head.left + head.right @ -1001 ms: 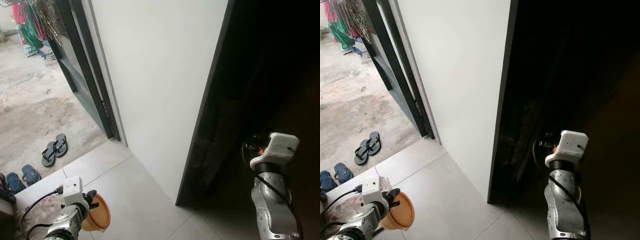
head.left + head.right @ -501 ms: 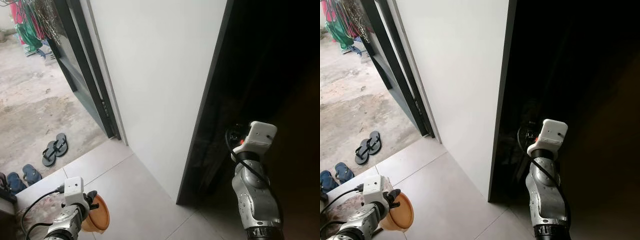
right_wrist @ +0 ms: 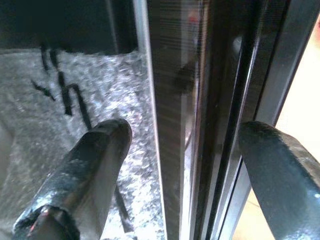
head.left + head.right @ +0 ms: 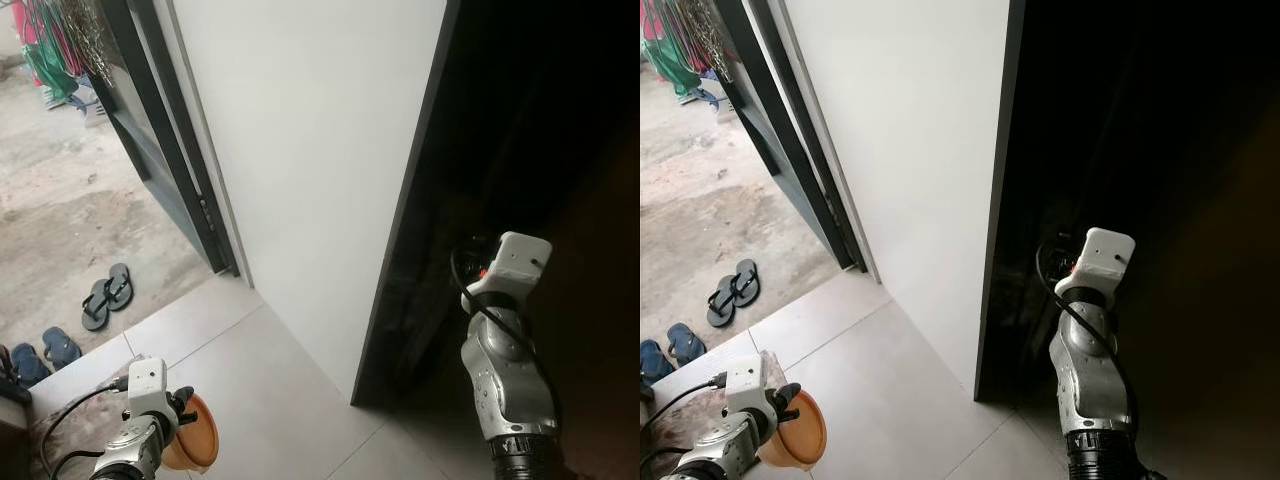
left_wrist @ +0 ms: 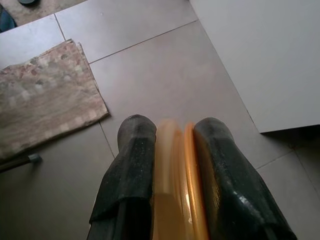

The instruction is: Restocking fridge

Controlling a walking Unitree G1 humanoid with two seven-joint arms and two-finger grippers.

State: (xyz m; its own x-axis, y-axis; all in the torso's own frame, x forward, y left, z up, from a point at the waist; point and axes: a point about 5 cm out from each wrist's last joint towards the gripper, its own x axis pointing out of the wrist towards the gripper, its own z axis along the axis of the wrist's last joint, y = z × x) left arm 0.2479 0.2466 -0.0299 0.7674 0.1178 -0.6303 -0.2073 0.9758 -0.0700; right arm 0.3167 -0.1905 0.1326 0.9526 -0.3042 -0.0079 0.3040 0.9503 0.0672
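Fridge door, tall and dark, stands just ahead of the right gripper, whose two black fingers are spread wide with its dark edge between them; what lies past them is dim, perhaps the fridge's inside. Low at the other side, the left gripper is clamped on the rim of an orange bowl above the tiled floor, a patterned mat lying beside it

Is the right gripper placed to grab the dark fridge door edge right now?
Probably yes. The right gripper is open, its fingers straddling the dark fridge door edge, with nothing between them and it.
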